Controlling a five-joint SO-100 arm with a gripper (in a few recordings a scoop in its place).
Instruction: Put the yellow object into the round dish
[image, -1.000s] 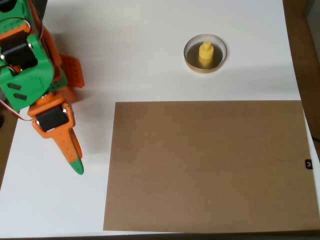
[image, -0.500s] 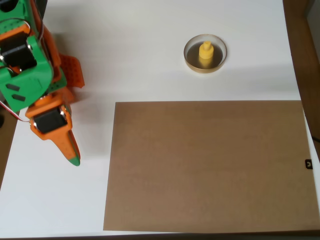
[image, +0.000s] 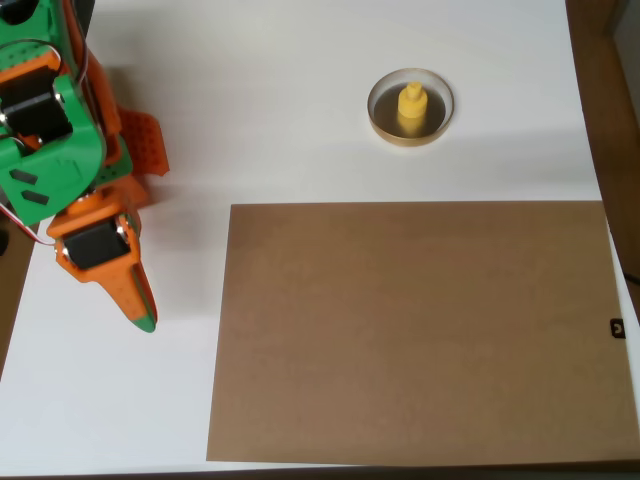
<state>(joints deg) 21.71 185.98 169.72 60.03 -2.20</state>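
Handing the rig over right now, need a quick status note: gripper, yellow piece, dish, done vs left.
Gripper: at the left of the overhead view, over the white table, fingers together, holding nothing.
Yellow object: standing upright inside the round dish, top centre-right, beyond the brown sheet.
Done: placement looks complete, piece in dish, arm well clear.
Left: nothing on the placement itself; probably just park the arm.
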